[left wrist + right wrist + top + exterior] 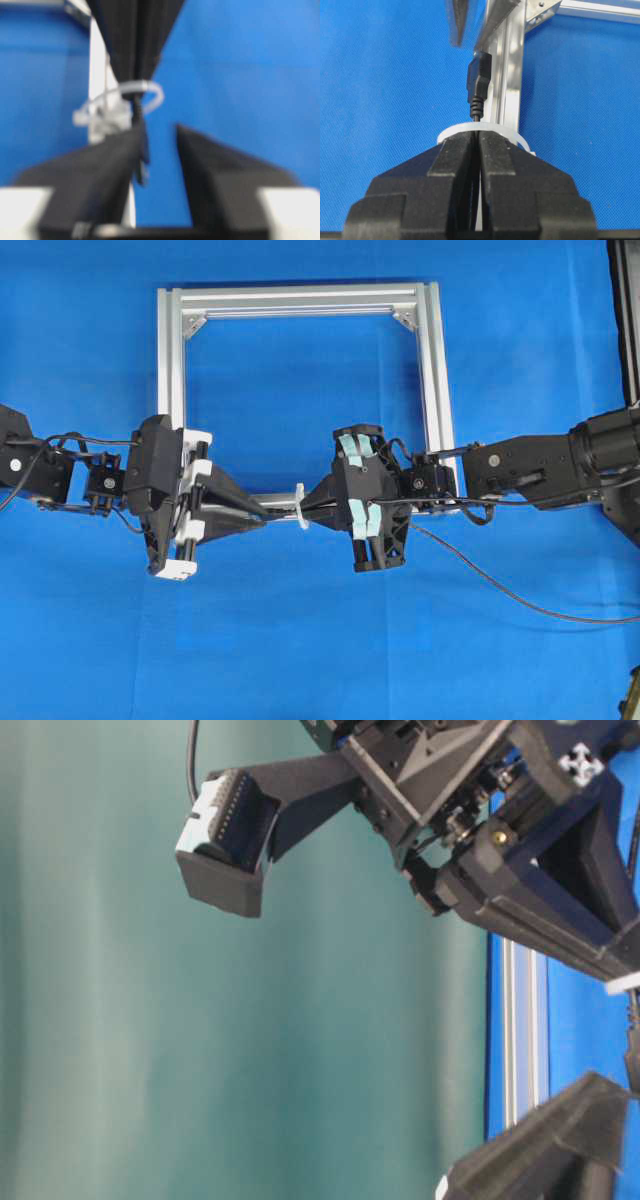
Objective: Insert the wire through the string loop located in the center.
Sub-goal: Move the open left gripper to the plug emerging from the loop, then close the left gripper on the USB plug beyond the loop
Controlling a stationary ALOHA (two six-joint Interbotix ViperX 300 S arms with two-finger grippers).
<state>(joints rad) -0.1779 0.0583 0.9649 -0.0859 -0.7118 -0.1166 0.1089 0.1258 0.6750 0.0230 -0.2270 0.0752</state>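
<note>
The white string loop (pixel 300 508) stands on the near rail of the silver frame (pixel 300 300). My right gripper (pixel 310 508) is shut on the black wire (pixel 520 604), its fingertips right at the loop. In the right wrist view the right gripper (pixel 479 134) pinches the wire and the plug tip (pixel 479 77) sticks out beyond the loop (pixel 517 137). My left gripper (pixel 262 522) faces it from the left. In the left wrist view the left gripper (pixel 160 131) is open, the plug (pixel 141 160) lying beside its left finger, on the near side of the loop (pixel 150 90).
A blue cloth (pixel 320 660) covers the table. The wire trails off to the right edge in front of the right arm (pixel 540 465). The frame's far corner brackets (pixel 405 318) sit at the back. The table-level view shows mostly arm parts and a rail (pixel 525 1030).
</note>
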